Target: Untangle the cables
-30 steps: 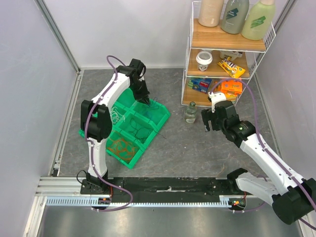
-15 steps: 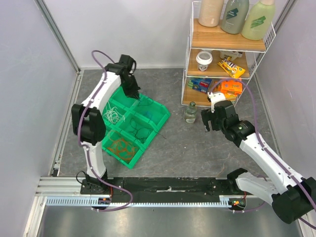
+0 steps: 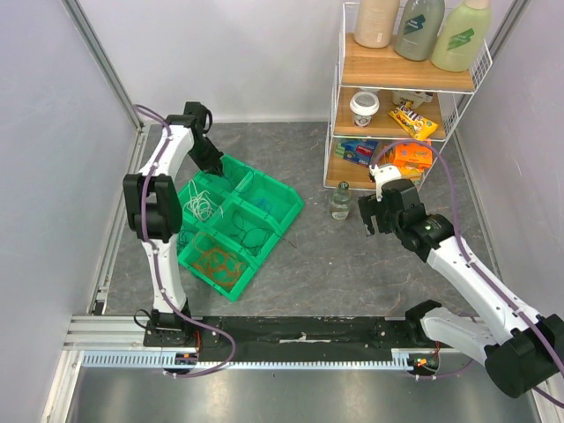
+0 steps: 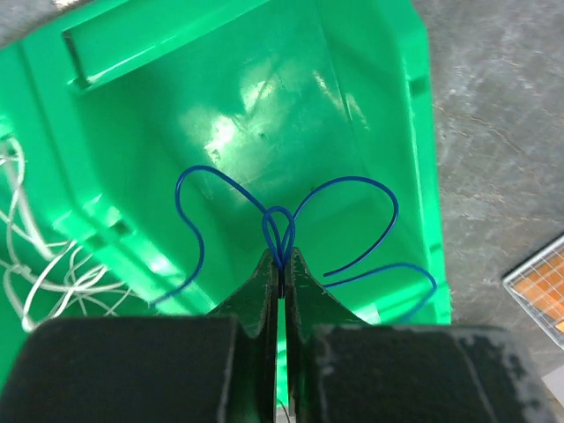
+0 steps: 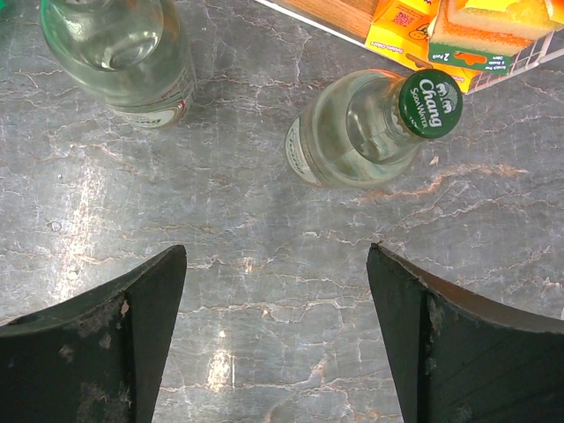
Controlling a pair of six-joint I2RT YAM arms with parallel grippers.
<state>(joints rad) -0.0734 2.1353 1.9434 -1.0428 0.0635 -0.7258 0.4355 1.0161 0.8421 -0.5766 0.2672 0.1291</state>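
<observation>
In the left wrist view my left gripper (image 4: 279, 257) is shut on a thin blue cable (image 4: 352, 182), whose loops fan out above the floor of a green bin compartment (image 4: 370, 79). White cables (image 4: 35, 264) lie in the neighbouring compartment. From the top view the left gripper (image 3: 215, 162) hangs over the far left corner of the green bins (image 3: 295, 204), which also hold white cables (image 3: 204, 207), black cables (image 3: 248, 236) and orange cables (image 3: 214, 262). My right gripper (image 3: 374, 216) (image 5: 276, 250) stands open over bare table, with nothing between its fingers.
A glass bottle with a green cap (image 5: 379, 123) and a second glass bottle (image 5: 119, 53) stand just ahead of the right gripper. A wire shelf rack (image 3: 397, 97) with bottles, a cup and snack packs stands at the back right. Metal rails border the left side and near edge.
The left arm has swung left and back, from the bins' right compartments to the far left one. Its jaws have closed on the blue cable. The right arm has not moved.
</observation>
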